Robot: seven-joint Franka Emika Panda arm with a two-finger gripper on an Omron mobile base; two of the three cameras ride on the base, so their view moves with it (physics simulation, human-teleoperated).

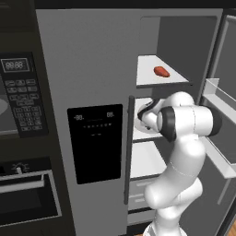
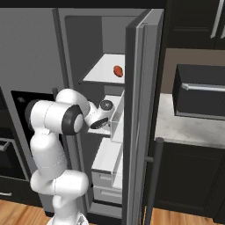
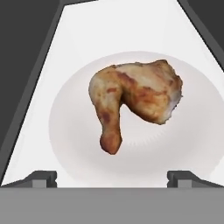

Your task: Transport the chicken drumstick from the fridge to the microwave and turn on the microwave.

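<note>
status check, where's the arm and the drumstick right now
Gripper inside fridge, jaws wide open, holding nothing. Chicken drumstick on white plate just ahead, untouched. Nothing between jaws and meat.

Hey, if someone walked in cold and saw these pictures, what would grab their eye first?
Probably the golden-brown chicken drumstick lying on a pale round plate on a white shelf, straight ahead of the open pincer. Next, the white arm reaching into the open fridge, with a small red-orange food on the shelf above it.
</note>
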